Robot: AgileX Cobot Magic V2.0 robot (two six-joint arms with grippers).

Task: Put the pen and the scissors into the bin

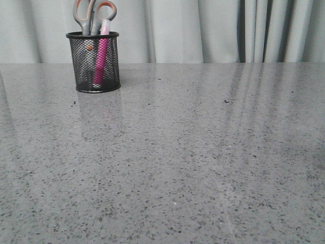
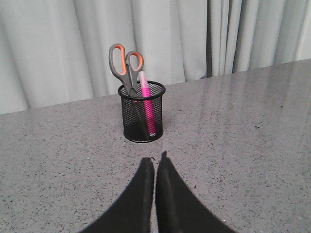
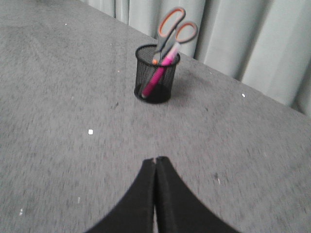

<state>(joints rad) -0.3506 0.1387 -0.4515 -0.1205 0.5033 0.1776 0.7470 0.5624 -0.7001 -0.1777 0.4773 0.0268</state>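
The bin (image 1: 93, 62) is standing upright on the table (image 1: 193, 152), near the far edge toward the far-left corner. The scissors (image 1: 90, 16) are sitting blades-down inside the bin, with the handles projecting above the rim. The pen (image 1: 101, 60) is leaning inside the bin beside the scissors. The left fingers (image 2: 155, 162) are pressing together, holding nothing, well apart from the bin. The right fingers (image 3: 155, 162) are likewise pressing together, holding nothing, over bare table.
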